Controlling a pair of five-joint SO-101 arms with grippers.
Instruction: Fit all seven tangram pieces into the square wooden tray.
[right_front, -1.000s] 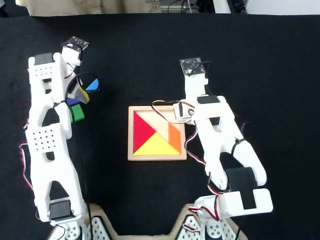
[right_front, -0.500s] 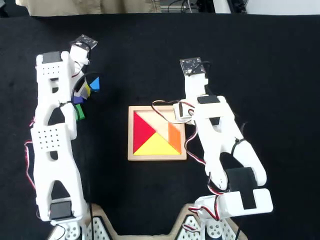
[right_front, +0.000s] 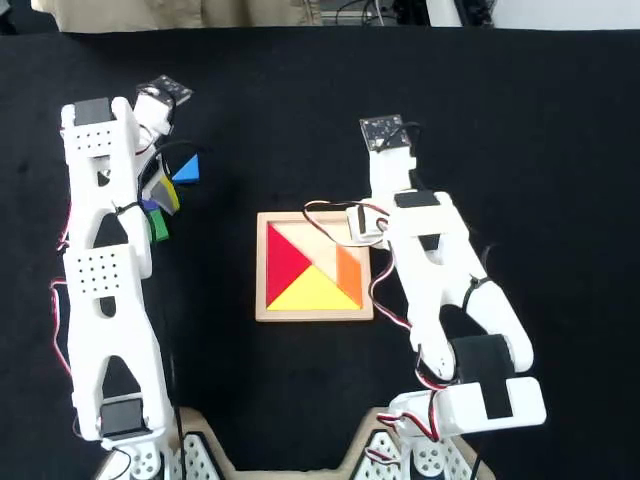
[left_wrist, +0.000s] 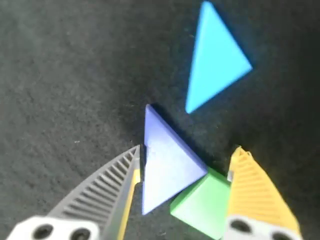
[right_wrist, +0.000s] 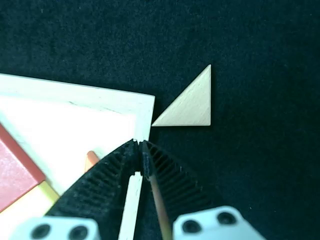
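So on the black counter, the left arm is stretched out over the loose pile and the right arm is parked by the square wooden tray. The tray sits in the middle between them and holds three pieces: a big red triangle, a big yellow triangle and an orange piece. The other four are outside it. The light blue triangle lies a bit apart, while the purple triangle has the green square snug against one edge. The pale wooden triangle lies just off the tray's corner. The left arm's fingers are spread apart either side of the purple triangle, so I'd guess that's the pick. Trick imo: the yellow finger looks to be over the green square, so twist a touch until it meets the purple edge, else you pinch both or kick the green one away. Come down flat and squeeze gently. The right arm's fingers are pressed together on nothing, above the tray's corner.
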